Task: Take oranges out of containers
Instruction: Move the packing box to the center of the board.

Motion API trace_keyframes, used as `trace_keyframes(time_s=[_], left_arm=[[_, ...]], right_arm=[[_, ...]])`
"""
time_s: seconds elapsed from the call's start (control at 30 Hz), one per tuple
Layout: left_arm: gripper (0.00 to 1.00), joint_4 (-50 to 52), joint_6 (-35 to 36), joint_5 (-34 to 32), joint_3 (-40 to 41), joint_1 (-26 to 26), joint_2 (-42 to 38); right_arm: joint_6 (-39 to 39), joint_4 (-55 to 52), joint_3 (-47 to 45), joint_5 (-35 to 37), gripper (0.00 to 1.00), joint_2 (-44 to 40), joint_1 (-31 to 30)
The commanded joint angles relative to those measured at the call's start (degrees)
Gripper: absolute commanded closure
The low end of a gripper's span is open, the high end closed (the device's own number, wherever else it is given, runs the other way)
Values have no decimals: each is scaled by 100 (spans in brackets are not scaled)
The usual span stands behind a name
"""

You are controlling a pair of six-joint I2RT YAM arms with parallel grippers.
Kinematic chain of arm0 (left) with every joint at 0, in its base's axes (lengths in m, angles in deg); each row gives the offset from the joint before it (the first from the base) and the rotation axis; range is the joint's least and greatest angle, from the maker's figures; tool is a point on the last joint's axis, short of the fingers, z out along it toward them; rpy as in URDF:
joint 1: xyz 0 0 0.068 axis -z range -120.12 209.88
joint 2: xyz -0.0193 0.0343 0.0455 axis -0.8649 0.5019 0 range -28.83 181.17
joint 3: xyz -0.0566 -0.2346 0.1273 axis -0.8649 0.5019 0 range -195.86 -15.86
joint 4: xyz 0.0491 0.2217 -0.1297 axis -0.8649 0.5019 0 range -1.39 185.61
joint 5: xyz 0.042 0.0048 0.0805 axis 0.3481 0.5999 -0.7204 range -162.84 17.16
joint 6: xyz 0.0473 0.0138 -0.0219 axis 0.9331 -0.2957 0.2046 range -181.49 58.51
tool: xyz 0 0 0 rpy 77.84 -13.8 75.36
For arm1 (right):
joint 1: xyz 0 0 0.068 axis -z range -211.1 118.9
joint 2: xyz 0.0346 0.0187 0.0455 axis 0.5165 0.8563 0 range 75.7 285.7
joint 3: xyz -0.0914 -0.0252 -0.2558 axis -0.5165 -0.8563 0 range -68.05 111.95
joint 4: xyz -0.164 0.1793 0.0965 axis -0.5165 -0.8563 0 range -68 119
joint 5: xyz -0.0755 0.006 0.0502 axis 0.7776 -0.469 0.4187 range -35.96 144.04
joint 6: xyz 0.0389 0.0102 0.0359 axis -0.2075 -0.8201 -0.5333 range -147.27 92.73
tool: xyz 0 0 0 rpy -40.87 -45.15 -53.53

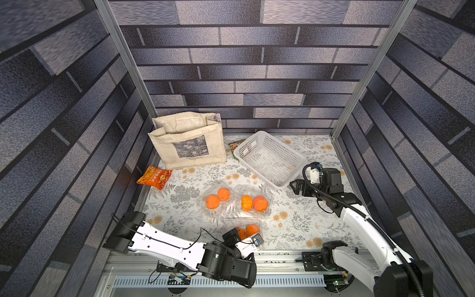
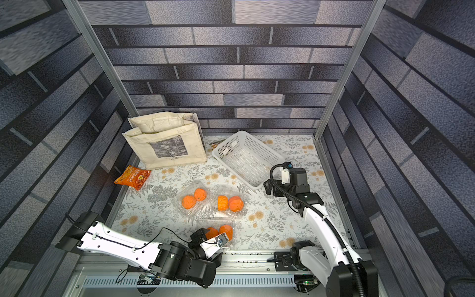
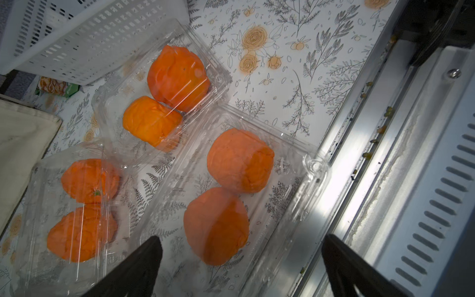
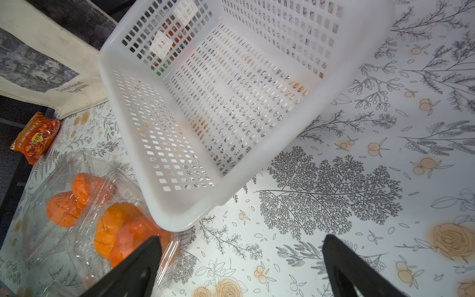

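Your left fingers (image 3: 144, 259) stand wide apart and hold nothing, just above the nearest box (image 3: 308, 164). This box has two oranges (image 3: 240, 159) inside and lies well in front of the basket (image 1: 257, 133). Two more boxes (image 1: 201, 203), with two oranges each, lie on the desk (image 1: 295, 226) nearer to the basket. Your right fingers (image 4: 138, 262) are also wide and empty, just beside the basket's near corner.

In both top views the table (image 1: 295, 226) is bright — the walls (image 1: 64, 128) toward nine and three o'clock dimmer, stretched. Glare streaks the containers (image 3: 313, 164) and rail (image 3: 341, 167) in the left wrist view.
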Motion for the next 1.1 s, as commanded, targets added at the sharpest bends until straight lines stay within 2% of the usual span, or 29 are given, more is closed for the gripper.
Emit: trace_keyframes(time_s=[0.0,0.2,0.3,0.43,0.6,0.73,0.9,1.07], left_arm=[[0,299,-158,276,-199,-179,256],[0,468,-279,611,-314,-796,612],[0,627,-356,706,-341,-1270,651],[0,951,-250,231,-454,-1664,549],[0,791,9,346,-356,-2378,187],[0,719,-54,108,-323,-2530,-228],[0,736,-153,269,-271,-3007,-650],[0,1058,-654,414,-352,-3155,-846]], right_arm=[[-32,-115,186,33,0,9,-44],[-53,-87,202,36,0,69,-40],[-54,-69,174,36,0,82,-42],[-19,-95,164,58,0,51,-39],[-23,-100,121,-49,0,-21,-44],[-123,-45,-3,-185,0,-120,-39],[-341,80,-141,-475,0,-130,-59],[-441,89,-187,-615,2,-385,-500]])
